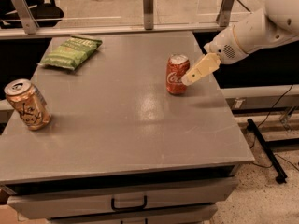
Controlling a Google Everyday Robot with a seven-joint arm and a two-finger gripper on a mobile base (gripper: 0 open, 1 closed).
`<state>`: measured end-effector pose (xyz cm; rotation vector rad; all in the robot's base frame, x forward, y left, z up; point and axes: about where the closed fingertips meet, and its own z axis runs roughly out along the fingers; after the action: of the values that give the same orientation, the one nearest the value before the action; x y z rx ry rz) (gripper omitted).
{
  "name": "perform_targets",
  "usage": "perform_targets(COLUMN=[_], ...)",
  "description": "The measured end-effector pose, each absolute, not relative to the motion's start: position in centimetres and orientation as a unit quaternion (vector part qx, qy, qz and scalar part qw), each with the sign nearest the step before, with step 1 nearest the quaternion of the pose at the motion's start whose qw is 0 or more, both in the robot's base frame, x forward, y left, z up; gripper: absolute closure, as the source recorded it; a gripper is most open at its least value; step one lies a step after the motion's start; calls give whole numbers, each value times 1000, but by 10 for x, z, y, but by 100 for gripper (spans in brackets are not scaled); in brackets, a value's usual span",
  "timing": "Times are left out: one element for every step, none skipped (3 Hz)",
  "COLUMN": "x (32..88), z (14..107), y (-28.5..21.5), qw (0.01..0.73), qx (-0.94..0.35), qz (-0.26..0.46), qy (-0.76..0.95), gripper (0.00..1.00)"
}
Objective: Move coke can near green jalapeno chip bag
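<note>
The red coke can (pixel 175 75) stands upright on the grey table (pixel 121 125), right of centre. The green jalapeno chip bag (pixel 71 52) lies flat at the table's back left corner, far from the can. My gripper (pixel 190 77) reaches in from the right on the white arm (pixel 254 29). Its cream tip is right beside the can's right side, at about mid height. I cannot tell whether it touches the can.
A tan can with dark scribbled lettering (pixel 28 105) stands near the table's left edge. A rail with metal posts (pixel 148 1) runs behind the table. A drawer handle (pixel 128 203) shows below the front edge. Cables and a black bar (pixel 266 148) lie on the floor at right.
</note>
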<state>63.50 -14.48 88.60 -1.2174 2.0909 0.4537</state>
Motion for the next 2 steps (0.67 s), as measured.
perform_targets(x=[639,641], z=[875,869], y=[-128,-114], qw=[328,326], qx=[-450,-443], qz=[220,253], qy=[801,796], gripper=[0,18])
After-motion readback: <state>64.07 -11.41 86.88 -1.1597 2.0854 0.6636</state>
